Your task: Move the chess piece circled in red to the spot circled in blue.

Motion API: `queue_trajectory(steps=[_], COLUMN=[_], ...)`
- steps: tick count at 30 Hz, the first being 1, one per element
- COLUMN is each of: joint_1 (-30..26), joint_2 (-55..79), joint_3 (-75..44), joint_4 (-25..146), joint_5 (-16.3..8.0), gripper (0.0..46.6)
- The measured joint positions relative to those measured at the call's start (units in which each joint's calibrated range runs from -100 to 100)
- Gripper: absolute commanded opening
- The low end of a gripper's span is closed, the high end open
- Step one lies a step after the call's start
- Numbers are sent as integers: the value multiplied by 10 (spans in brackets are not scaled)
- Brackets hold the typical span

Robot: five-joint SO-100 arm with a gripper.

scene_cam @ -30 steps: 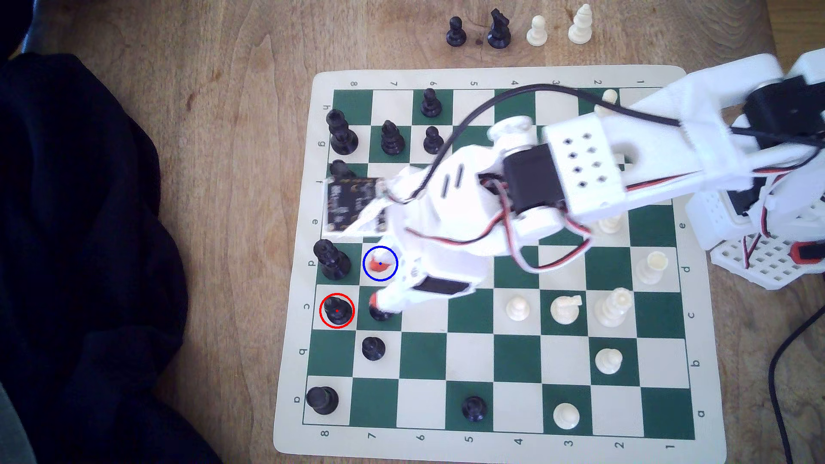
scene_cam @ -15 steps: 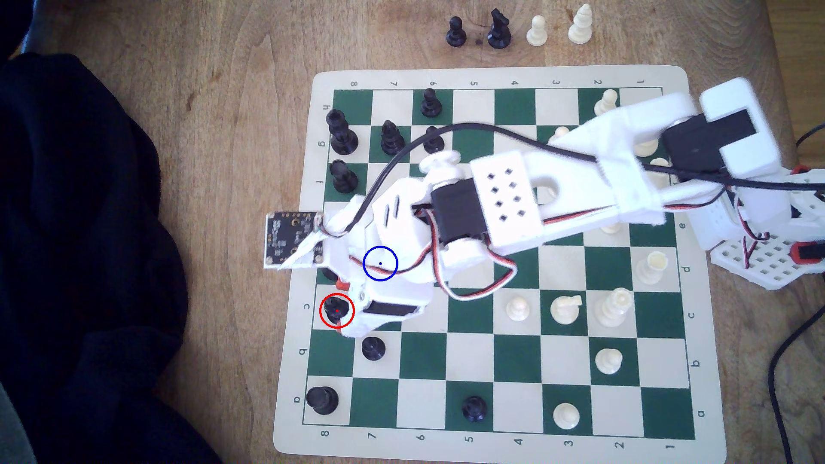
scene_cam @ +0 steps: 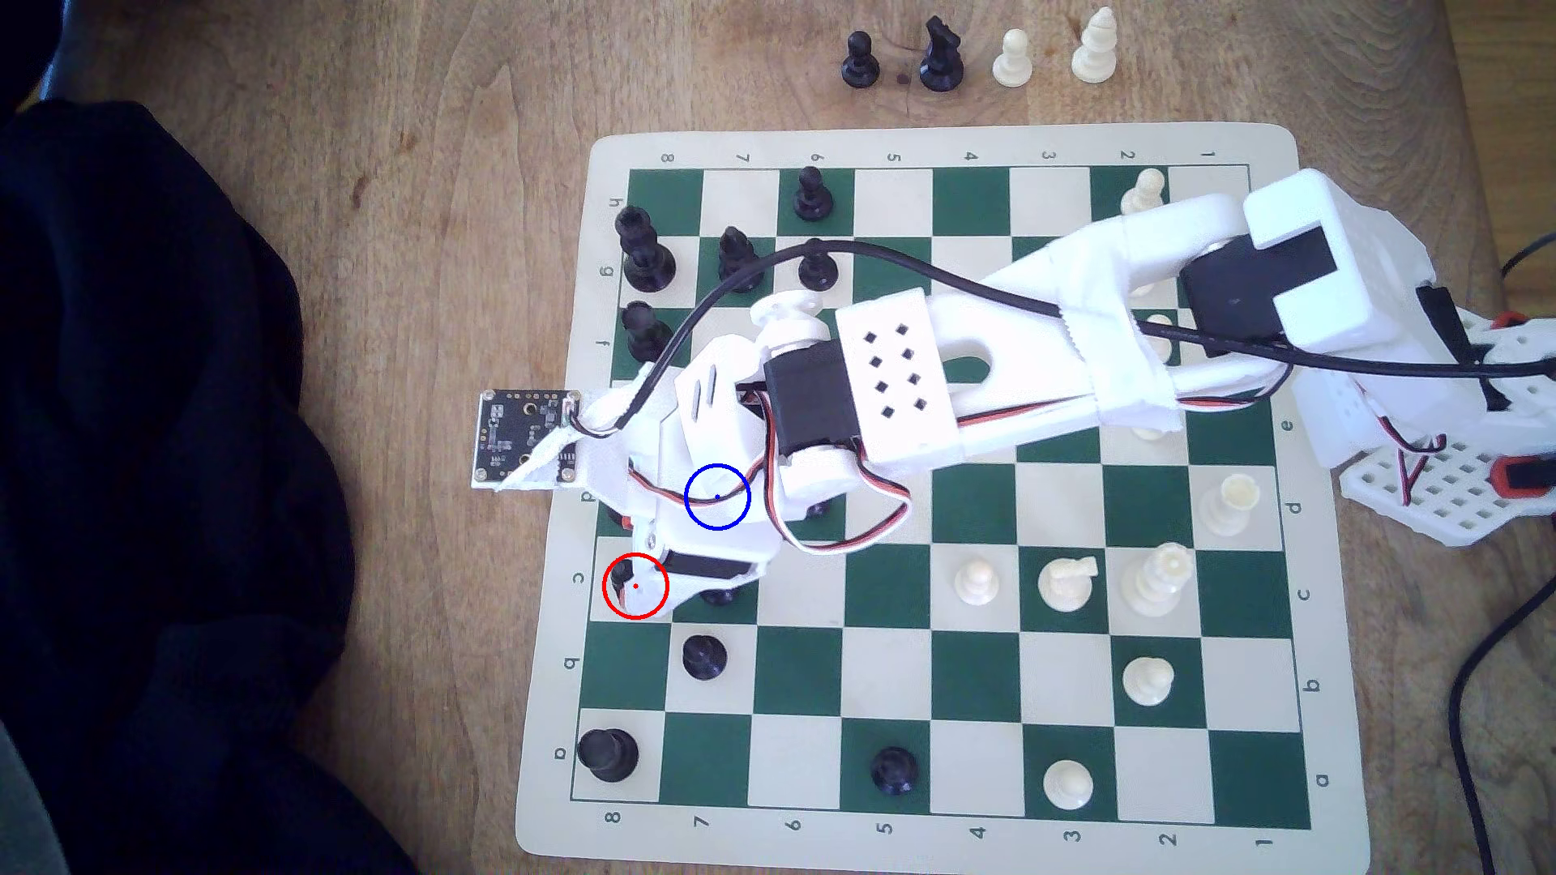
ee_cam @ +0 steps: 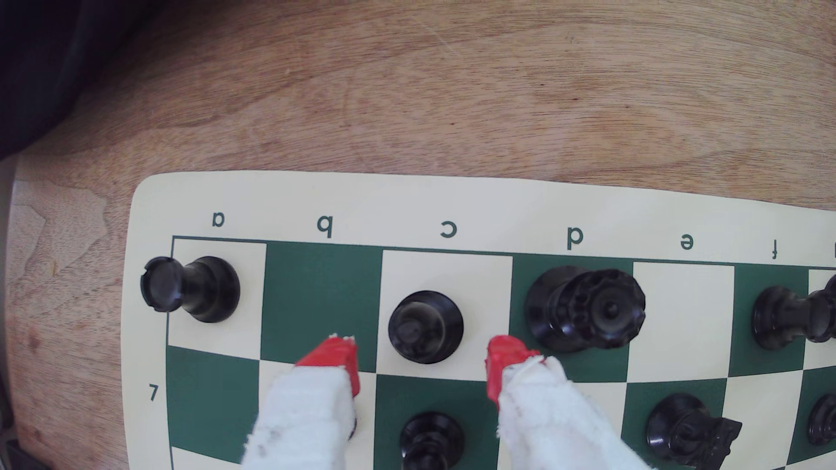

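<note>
None of the move is done: the black bishop (ee_cam: 425,326) stands on its cream square in the chessboard's (ee_cam: 407,203) edge row, lettered c. The gripper (ee_cam: 421,361) is spread wide, red tips flanking it without touching. Grasp, lift and transfer to the blue-ringed square (scene_cam: 716,496) remain.

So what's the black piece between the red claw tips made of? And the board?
The piece looks like glossy black plastic: light glints on its rounded top. The board looks like a thin, flexible matte mat, maybe vinyl: rounded corners, lying flat on the wood. The claw tips look like red rubber or tape; I can't tell which.
</note>
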Motion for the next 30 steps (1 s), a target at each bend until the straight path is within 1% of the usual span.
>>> queue_trajectory(steps=[8, 23, 26, 28, 30], joint_1=[0, -2, -6, -6, -6], joint_2=[23, 50, 50, 50, 50], joint_3=[-21, -38, -38, -38, -38], joint_4=[-17, -29, -29, -29, -29], joint_5=[1, -2, -2, -2, -2], gripper=[159, 136, 117, 82, 58])
